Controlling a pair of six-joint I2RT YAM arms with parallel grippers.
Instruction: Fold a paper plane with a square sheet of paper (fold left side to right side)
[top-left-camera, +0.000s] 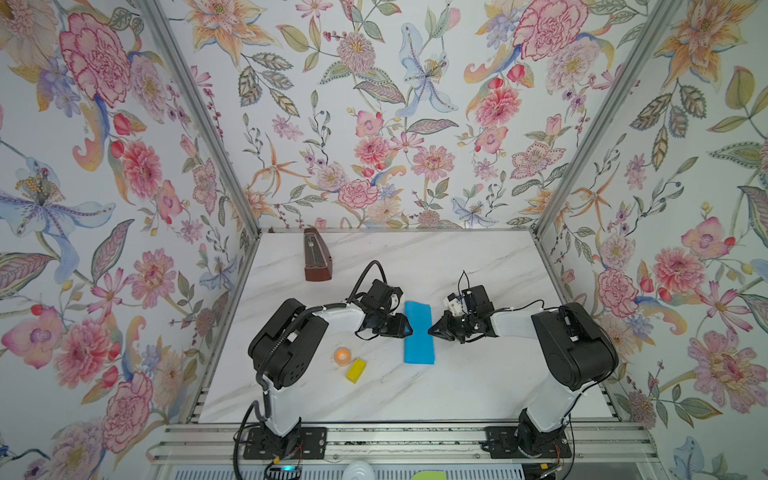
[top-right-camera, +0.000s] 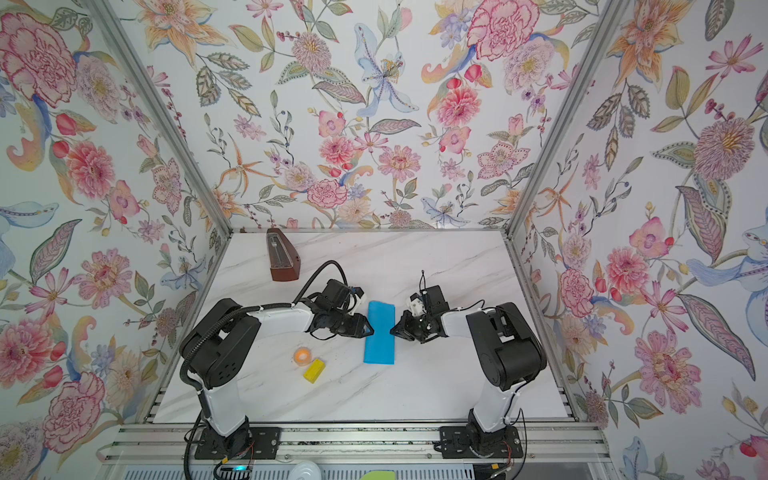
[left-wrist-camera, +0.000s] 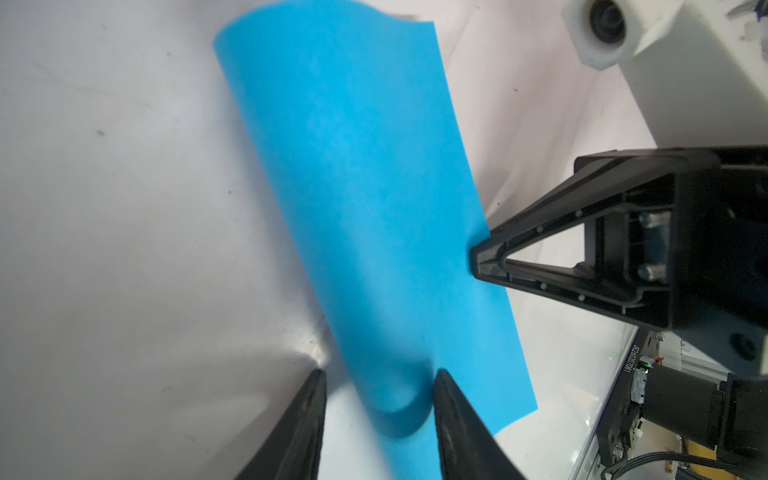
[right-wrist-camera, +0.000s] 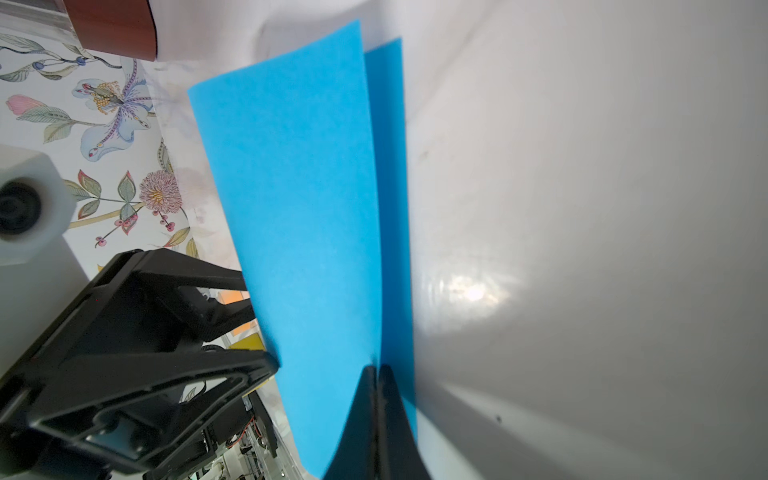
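- The square sheet of paper (top-left-camera: 419, 332) (top-right-camera: 379, 332) lies near the middle of the white marbled surface (top-left-camera: 478, 374), doubled over into a long narrow blue strip that runs from the near side towards the far side
- In both top views the strip sits between the two arms: the left fingers (top-left-camera: 401, 326) (top-right-camera: 365, 328) meet its left long edge and the right fingers (top-left-camera: 438, 328) (top-right-camera: 397, 329) meet its right long edge, both about halfway along
- Left wrist view: the left fingers (left-wrist-camera: 461, 428) are spread partway, and the paper's (left-wrist-camera: 365, 187) rounded, uncreased fold bulges up in the gap between the two tips; one tip is over the blue, the other over bare surface just beside it
- The same view shows the tip of the right fingers (left-wrist-camera: 490, 257) lapping the paper's opposite edge
- Right wrist view: the right fingers (right-wrist-camera: 374, 415) are pressed together with no gap, their tip right at the free edge of the upper layer (right-wrist-camera: 299, 208); the lower layer peeks out past it as a narrow band
- Whether a layer is nipped between them cannot be told
- The left fingers (right-wrist-camera: 232, 374) show beyond the strip, at its folded side
- Away from the paper, a brown metronome (top-left-camera: 318, 259) stands towards the far left, and an orange ball (top-left-camera: 343, 356) and a yellow block (top-left-camera: 356, 370) lie close together to the near left
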